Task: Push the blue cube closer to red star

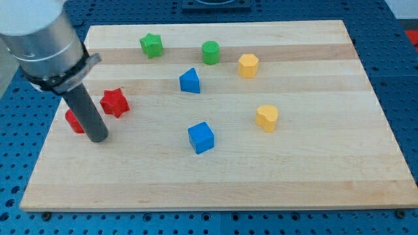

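We see a bright, evenly lit scene with soft, diffuse light that seems to fall from overhead. The pale wooden counter shows no harsh glare, only a mild sheen. Shadows are short and faint, hugging the base of each block, as under the blue cube. The blocks are sharp; the grey arm housing at the view's top left looks slightly soft. We notice no obvious edge distortion.

Pale wood board, matt plastic-looking blocks.
My rod's tip looks smooth, dark and matt; the blue cube and red star show a dull, even finish.
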Controlling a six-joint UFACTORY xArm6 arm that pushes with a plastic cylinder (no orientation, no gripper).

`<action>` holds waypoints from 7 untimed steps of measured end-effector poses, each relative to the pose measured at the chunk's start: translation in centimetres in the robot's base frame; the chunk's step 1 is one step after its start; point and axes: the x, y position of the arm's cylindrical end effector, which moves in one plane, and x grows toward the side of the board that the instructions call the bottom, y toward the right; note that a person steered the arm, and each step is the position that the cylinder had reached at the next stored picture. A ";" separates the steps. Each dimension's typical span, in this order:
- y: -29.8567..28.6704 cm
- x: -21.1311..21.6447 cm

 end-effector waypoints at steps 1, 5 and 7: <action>3.4 1.7; 14.5 5.2; 15.0 1.8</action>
